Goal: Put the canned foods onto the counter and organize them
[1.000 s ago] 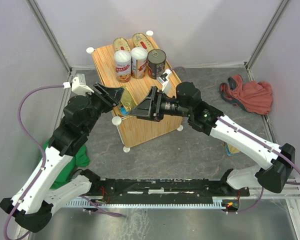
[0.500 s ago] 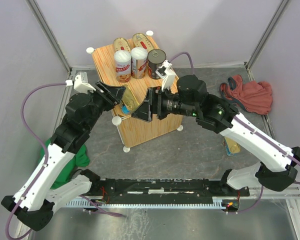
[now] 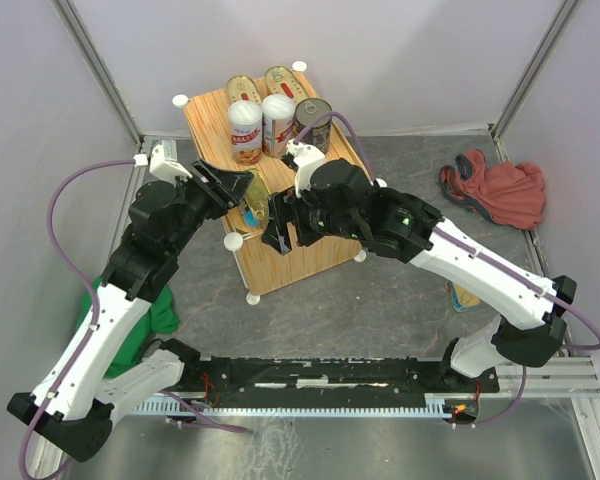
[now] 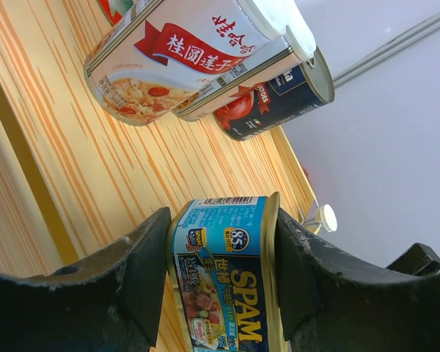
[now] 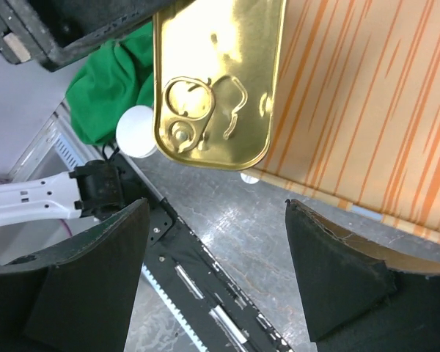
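Note:
The counter (image 3: pixel 315 245) is a light-wood box with white knobs. On its far end stand two oval gold tins (image 3: pixel 243 88), two tall white-lidded cans (image 3: pixel 246 131) and a dark round can (image 3: pixel 314 122). My left gripper (image 3: pixel 246 195) is shut on a rectangular gold, blue-sided SPAM can (image 4: pixel 224 282) and holds it at the counter's near left edge. My right gripper (image 3: pixel 278 226) is open and empty beside that can; its view shows the can's gold pull-ring lid (image 5: pixel 216 81) above the open jaws. Another rectangular can (image 3: pixel 463 296) lies on the floor, partly hidden by my right arm.
A red cloth (image 3: pixel 495 190) lies on the floor at the right. A green cloth (image 3: pixel 162 312) lies at the left under my left arm. Grey walls close in three sides. A black rail (image 3: pixel 330 375) runs along the near edge.
My right arm has swung left and turned its wrist, bringing its open gripper close to the can in my left gripper. The left gripper has barely moved.

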Controlling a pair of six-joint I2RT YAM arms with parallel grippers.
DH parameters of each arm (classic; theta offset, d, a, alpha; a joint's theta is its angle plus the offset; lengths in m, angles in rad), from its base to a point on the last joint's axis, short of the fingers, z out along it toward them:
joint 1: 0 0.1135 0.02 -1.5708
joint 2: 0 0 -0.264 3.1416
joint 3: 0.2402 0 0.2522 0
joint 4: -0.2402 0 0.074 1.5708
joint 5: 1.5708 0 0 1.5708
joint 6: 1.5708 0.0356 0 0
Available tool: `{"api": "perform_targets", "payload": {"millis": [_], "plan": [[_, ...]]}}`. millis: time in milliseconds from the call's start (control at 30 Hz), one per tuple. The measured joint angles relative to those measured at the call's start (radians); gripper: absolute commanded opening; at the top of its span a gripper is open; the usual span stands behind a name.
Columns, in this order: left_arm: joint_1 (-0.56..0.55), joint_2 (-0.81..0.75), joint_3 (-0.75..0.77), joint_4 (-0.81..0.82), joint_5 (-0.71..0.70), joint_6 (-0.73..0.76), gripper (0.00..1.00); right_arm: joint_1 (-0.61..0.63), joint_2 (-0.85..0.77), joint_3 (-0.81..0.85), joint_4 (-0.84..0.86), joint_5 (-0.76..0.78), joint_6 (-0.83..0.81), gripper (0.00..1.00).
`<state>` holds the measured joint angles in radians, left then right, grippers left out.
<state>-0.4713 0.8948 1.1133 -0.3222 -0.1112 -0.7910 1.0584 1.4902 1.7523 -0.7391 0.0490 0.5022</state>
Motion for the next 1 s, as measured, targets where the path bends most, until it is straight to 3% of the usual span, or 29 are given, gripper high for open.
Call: {"api": "perform_targets", "payload": {"millis": [433,1000], "plan": [[0.066,0.013,0.000,0.011,0.114,0.000,0.03,0.001,0.056,0.049,0.000,0.047,-0.042,0.81],[0.087,0.015,0.000,0.014,0.153,0.000,0.03,0.019,0.129,0.097,0.047,0.093,-0.055,0.76]]}}
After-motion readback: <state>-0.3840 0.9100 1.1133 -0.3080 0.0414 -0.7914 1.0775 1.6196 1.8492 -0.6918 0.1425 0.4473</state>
